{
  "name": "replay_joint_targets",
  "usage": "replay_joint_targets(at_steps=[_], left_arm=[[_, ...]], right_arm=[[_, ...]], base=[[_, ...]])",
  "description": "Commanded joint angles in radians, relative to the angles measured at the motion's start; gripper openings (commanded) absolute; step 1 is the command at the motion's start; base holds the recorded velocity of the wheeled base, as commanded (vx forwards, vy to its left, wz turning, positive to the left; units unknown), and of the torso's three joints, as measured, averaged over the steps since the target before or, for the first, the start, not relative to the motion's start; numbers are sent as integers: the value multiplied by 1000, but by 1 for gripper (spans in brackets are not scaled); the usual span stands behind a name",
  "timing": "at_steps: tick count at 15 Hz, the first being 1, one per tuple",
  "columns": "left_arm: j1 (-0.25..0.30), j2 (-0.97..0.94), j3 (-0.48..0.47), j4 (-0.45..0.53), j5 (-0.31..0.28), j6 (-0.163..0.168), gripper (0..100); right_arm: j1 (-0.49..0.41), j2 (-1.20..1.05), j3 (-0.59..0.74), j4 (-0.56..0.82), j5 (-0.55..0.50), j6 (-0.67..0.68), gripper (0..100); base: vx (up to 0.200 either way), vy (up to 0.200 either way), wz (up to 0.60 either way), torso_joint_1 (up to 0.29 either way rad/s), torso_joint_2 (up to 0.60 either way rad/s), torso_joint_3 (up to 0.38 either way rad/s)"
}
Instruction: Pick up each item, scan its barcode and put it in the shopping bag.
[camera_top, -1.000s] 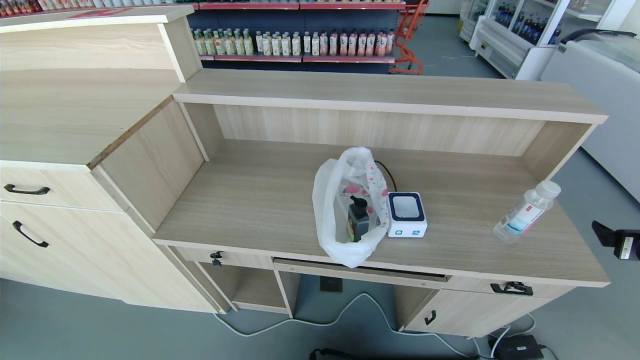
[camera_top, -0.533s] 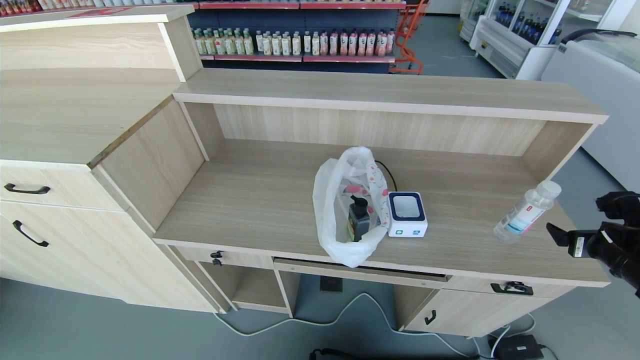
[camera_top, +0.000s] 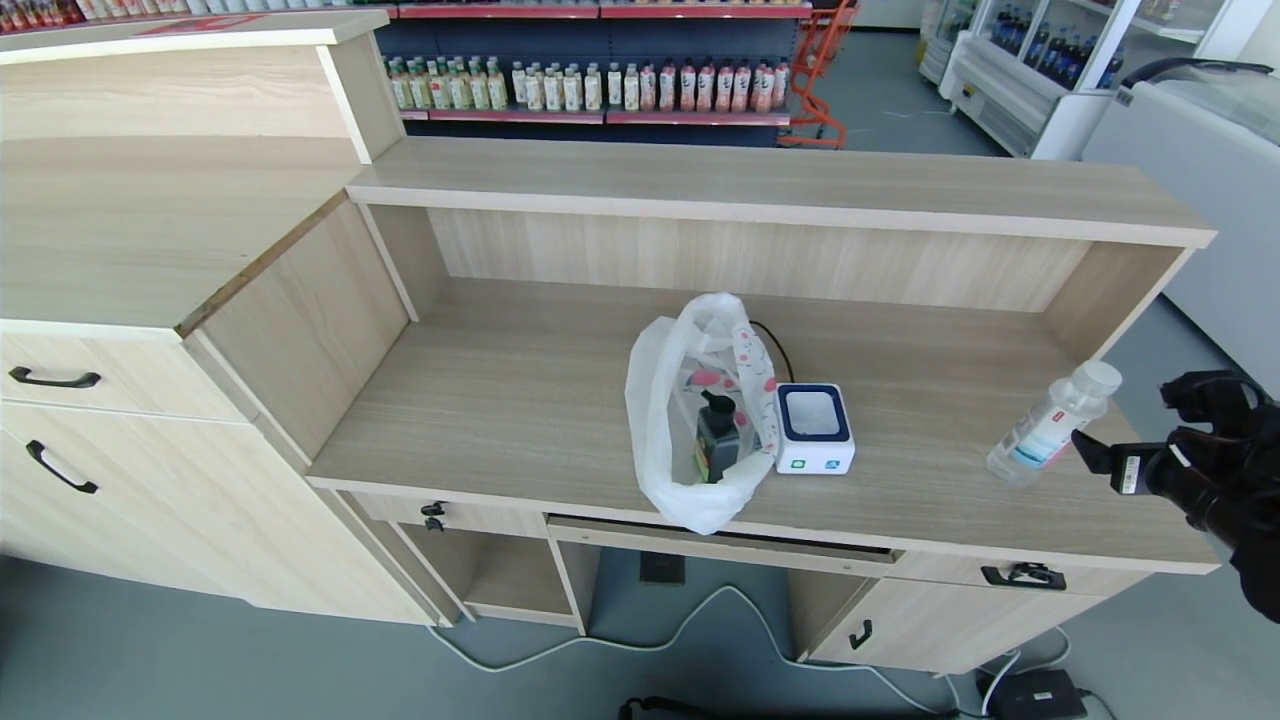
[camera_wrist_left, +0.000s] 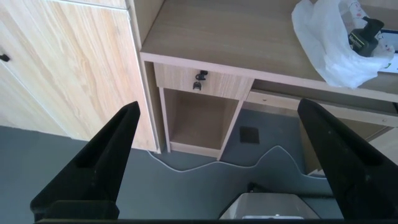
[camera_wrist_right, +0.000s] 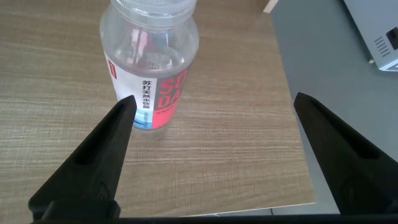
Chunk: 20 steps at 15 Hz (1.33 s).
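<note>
The desk (camera_top: 560, 400) is pale wood-grain laminate, flat and matte, with a raised back panel and a ledge above it. Near the middle of its front edge slumps the shopping bag (camera_top: 655, 420), thin, crinkled, translucent white plastic with a pink-and-red print on one side and its mouth gaping. Inside it stands a dark, squarish pump bottle (camera_top: 716, 442) with a black pump head. At the bag's 3 o'clock, just beside it, sits the scanner (camera_top: 813, 428), a small rounded white box with a dark-framed glass window on top. A thin black cable (camera_top: 775, 345) curves away at its 12 o'clock. Well apart at the scanner's 3 o'clock, near the desk's end, the clear bottle (camera_top: 1050, 425) stands on its base: a smooth cylinder of see-through plastic with a white cap and a white, red and blue label. The right gripper (camera_top: 1125, 420) hovers at the bottle's 3 o'clock, just beside it and level with it. Its black wedge-shaped fingers (camera_wrist_right: 93, 162) are spread wide, with the bottle (camera_wrist_right: 149, 68) ahead of them and not touched. The left gripper (camera_wrist_left: 217, 109) hovers high off the desk's front at about 7 o'clock of the bag, aimed at the grey floor, with its dark tapered fingers (camera_wrist_left: 99, 162) likewise wide apart and holding nothing.
</note>
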Motion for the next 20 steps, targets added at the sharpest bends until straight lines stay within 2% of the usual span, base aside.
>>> replay_joint_targets(at_steps=[1,14,20], left_arm=[[0,0,0,0,0,0,100],[0,0,0,0,0,0,100],[0,0,1,0,0,0,100]], right_arm=[[17,30,-15,-1,1,0,100],[106,151,-204,32,-37,11,100],[117,200,-261,47,-37,11,100]], base=[[0,0,0,0,0,0],[0,0,0,0,0,0],[0,0,0,0,0,0]])
